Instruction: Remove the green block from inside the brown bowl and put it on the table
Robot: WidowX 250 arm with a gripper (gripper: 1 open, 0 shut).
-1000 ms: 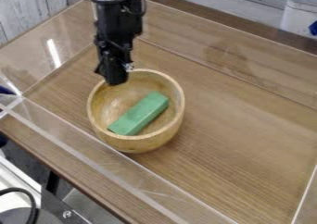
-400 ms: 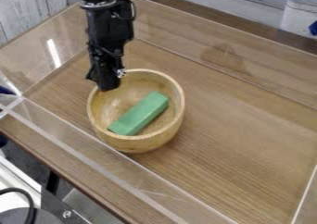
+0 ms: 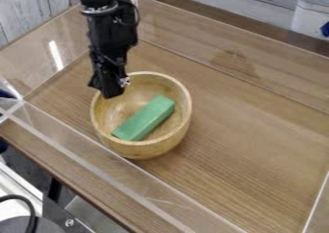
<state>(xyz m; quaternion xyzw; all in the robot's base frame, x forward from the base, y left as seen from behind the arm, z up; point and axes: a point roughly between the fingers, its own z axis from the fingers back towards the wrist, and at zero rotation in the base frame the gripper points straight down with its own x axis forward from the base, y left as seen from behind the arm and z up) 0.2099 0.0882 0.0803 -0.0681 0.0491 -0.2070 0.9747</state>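
Note:
The green block (image 3: 144, 117) lies flat and diagonal on the floor of the brown bowl (image 3: 170, 137), which stands on the table (image 3: 244, 121) left of centre. My gripper (image 3: 108, 86) points straight down from the black arm and sits at the bowl's upper-left rim. Its fingers are shut and dark against the wood. Whether they pinch the rim does not show. They are clear of the block, which lies a short way to their lower right.
Low clear acrylic walls (image 3: 38, 110) edge the tabletop on the left and front, close to the bowl. Bare wood stretches to the right of the bowl and behind it.
The arm and gripper have drifted slightly left, from over the bowl's inner back wall to its left rim. The block and bowl have not moved.

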